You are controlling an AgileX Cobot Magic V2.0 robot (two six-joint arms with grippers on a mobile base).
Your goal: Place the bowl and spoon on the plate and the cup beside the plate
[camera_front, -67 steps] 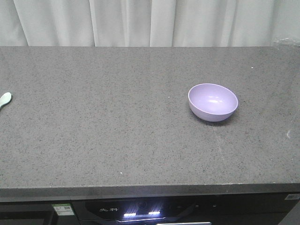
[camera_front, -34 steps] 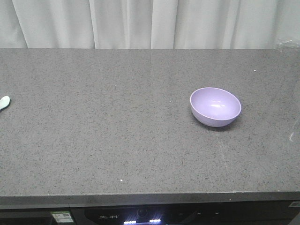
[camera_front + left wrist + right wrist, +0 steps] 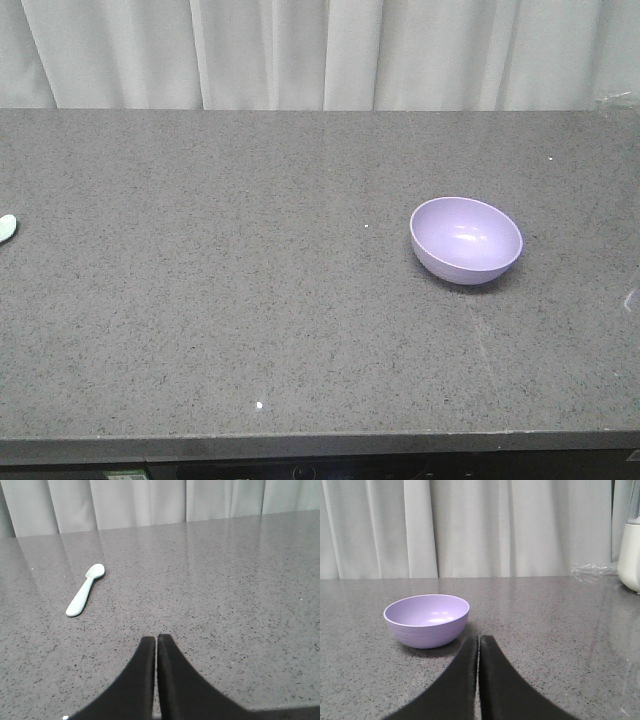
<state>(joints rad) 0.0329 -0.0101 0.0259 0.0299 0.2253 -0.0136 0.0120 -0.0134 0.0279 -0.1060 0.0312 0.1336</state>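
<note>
The lavender bowl (image 3: 466,239) rests upright on the grey counter, right of centre; it also shows in the right wrist view as bowl (image 3: 426,619), ahead and left of my right gripper (image 3: 478,638), which is shut and holds nothing. The mint-green spoon (image 3: 85,590) lies flat on the counter, ahead and to the left of my left gripper (image 3: 156,638), also shut and holding nothing. Only the tip of the spoon (image 3: 6,228) shows at the front view's left edge. Plate and cup are out of view. Neither gripper appears in the front view.
White curtains hang behind the grey speckled counter (image 3: 250,290). A white appliance (image 3: 630,555) and crumpled clear plastic (image 3: 592,571) sit at the counter's far right. The counter's front edge (image 3: 300,445) runs along the bottom of the front view.
The front view has shifted: bowl and counter edge sit lower and slightly right in frame, the spoon tip has slid further off the left edge, and the appliance panel below has dropped out.
</note>
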